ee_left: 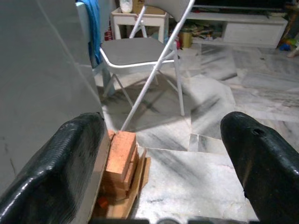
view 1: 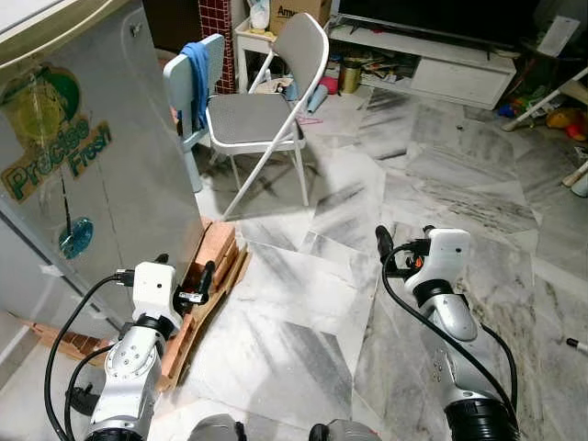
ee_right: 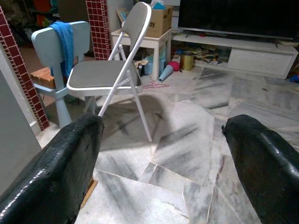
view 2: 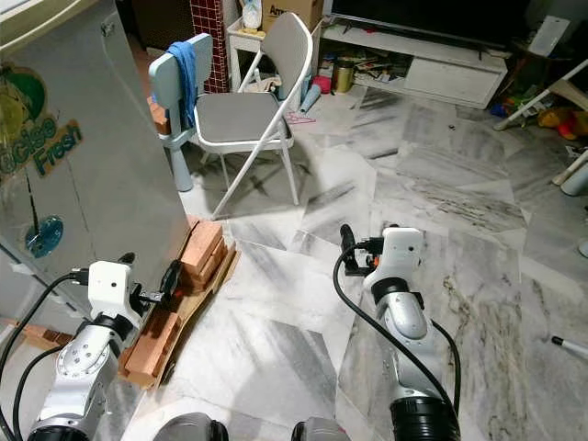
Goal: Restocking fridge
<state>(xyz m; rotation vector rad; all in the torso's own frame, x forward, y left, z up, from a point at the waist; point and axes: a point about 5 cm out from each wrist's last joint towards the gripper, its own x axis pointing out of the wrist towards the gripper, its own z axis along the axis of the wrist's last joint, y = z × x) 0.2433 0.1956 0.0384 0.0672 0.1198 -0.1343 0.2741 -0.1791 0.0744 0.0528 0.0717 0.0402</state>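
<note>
The grey fridge (view 1: 101, 184), with a "Precise Fresh" sticker, stands at my left, and the face toward me is closed. My left gripper (view 1: 186, 266) hangs beside the fridge's lower corner, open and holding nothing. In the left wrist view its fingers (ee_left: 70, 154) frame the fridge wall and a stack of orange bricks (ee_left: 120, 156). My right gripper (view 1: 404, 237) is open and empty over the marble floor (view 1: 303, 303) in the middle of the room; the right wrist view looks between its fingertips (ee_right: 70, 154) toward a folding chair. No item for stocking can be made out.
Bricks and wooden boards (view 1: 213, 266) lie on the floor against the fridge's base. A grey folding chair (view 1: 266, 119) and a small light-blue chair with a blue cloth (view 1: 195, 73) stand beyond the fridge. A white TV cabinet (view 1: 450, 69) and clutter line the far wall.
</note>
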